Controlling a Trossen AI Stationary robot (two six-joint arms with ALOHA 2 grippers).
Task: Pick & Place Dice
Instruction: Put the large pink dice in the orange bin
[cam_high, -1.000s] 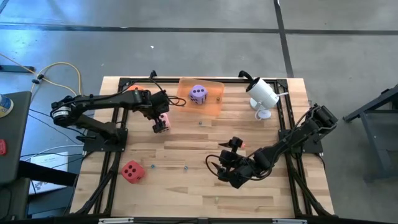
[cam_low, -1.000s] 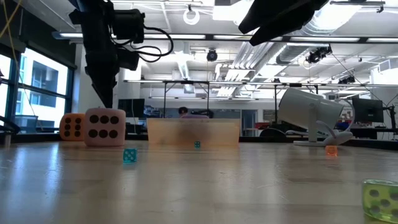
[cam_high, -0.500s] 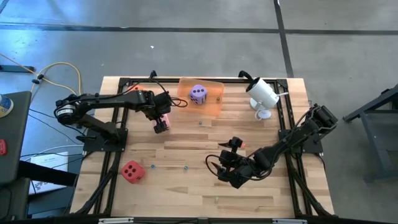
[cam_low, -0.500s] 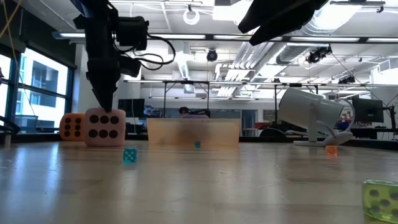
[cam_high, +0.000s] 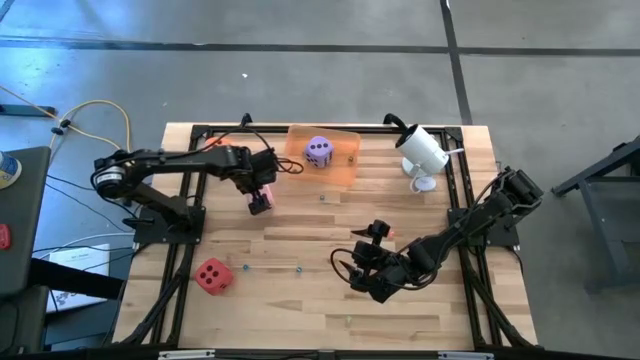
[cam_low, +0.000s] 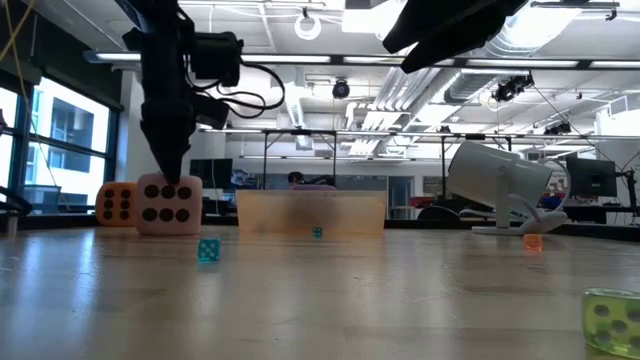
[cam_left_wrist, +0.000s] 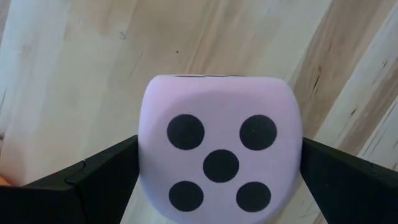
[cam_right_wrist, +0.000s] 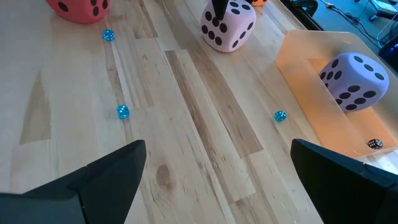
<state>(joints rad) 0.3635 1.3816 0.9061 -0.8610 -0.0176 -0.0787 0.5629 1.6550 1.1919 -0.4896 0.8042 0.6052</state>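
The left end effector (cam_left_wrist: 221, 180) straddles the pink die (cam_left_wrist: 221, 162), fingers spread and seemingly touching its sides, at the worktop's (cam_high: 300, 300) ten o'clock.

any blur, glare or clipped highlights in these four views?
Low view: near tabletop soft, small yellow-green translucent die blurred; ceiling lights blown out, arms silhouetted. Left wrist view: pink foam die sits low in the frame, evenly lit, between the left gripper's fingers. Right wrist view: sharp, purple foam die in translucent orange tray. High view: even light, no glare.
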